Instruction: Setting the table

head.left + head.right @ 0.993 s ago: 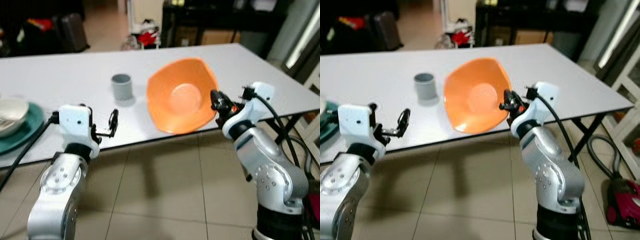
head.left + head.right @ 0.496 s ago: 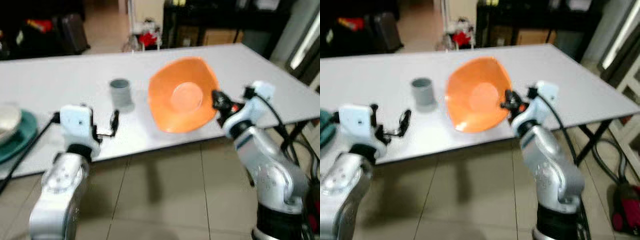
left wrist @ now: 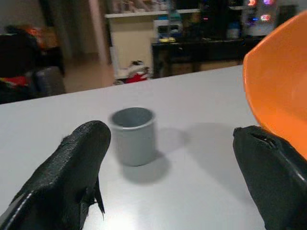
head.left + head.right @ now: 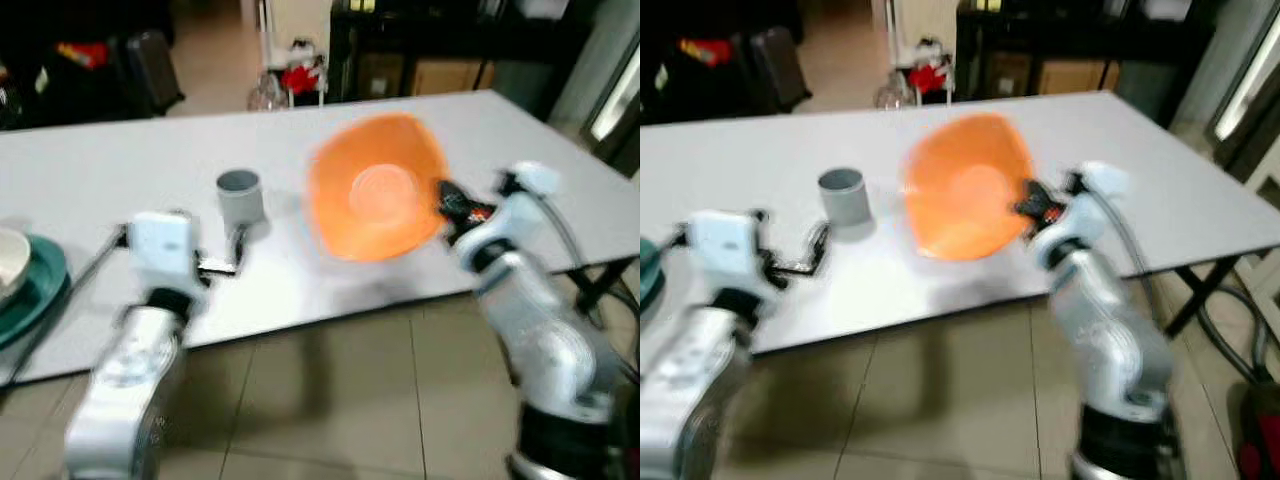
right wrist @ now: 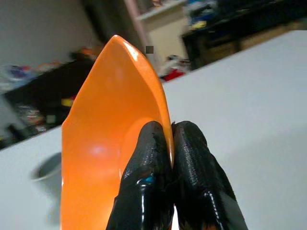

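Motion blur covers both eye views at this moment, whereas the views from a second ago were sharp; the whole scene has shifted in frame, which indicates camera movement. The orange bowl (image 4: 378, 200) now sits slightly higher and further right in the left eye view than before, tilted up on its edge above the white surface (image 4: 120, 170), its hollow facing the camera. Judged from this, the bowl is in transit toward a place setting and has not been set down.

The right hand (image 5: 165, 158) is clamped on the bowl's rim. In the right wrist view the two black fingertips (image 5: 151, 143) press together with the thin orange edge pinched between them. The right arm reaches forward from the lower right of the left eye view, with the hand at the bowl's right edge.

The left hand (image 3: 172, 163) is spread wide and holds nothing. In the left wrist view its fingers frame the grey cup (image 3: 133, 135), which stands upright on the surface, apart from both fingers. The left arm extends from the lower left of the left eye view, with the hand just short of the cup.

A teal plate (image 4: 30, 290) carrying a white bowl (image 4: 10, 262) lies at the far left edge of the left eye view.
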Controlling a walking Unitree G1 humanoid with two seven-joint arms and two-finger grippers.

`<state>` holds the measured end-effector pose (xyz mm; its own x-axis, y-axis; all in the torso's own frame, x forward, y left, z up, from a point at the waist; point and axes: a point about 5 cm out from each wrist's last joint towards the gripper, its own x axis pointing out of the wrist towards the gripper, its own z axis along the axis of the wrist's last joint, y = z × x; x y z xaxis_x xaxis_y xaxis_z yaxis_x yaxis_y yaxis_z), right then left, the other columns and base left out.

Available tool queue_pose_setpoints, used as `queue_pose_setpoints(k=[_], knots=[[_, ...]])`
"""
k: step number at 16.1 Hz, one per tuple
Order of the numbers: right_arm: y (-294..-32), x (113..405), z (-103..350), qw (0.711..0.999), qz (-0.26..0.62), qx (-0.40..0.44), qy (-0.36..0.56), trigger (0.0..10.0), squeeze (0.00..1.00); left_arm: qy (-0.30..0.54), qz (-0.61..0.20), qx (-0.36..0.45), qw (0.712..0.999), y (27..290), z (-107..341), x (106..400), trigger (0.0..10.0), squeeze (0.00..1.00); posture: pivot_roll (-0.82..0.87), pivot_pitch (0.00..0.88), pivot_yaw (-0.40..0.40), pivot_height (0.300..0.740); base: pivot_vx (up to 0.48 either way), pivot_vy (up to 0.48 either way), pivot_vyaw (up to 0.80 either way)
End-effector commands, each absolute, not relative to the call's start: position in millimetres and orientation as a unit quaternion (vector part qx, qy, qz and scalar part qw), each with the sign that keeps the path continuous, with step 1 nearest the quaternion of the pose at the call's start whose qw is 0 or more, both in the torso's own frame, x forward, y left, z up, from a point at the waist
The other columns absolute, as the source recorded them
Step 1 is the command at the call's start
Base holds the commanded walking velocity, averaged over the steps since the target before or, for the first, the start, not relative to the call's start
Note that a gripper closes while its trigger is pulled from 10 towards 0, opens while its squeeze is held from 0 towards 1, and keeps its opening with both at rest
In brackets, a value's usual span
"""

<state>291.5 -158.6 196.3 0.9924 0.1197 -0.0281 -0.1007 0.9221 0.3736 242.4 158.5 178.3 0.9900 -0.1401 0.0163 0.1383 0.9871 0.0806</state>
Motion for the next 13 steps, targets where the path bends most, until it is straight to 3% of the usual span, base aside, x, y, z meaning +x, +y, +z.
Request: queue_pose_setpoints(k=[1,13], knots=[[-149,295,206,0.977,0.079,0.196,0.013,10.0,0.00,-0.013,-0.060,0.047,0.997,165,181,242,10.0,0.00,-0.03,0.000,-0.001,0.740,0.311,0.000,0.00],[-159,316,191,0.971,0.088,0.211,0.071,10.0,0.00,-0.015,-0.044,0.064,0.997,172,182,235,10.0,0.00,0.03,0.000,-0.035,0.740,0.307,0.000,0.00]])
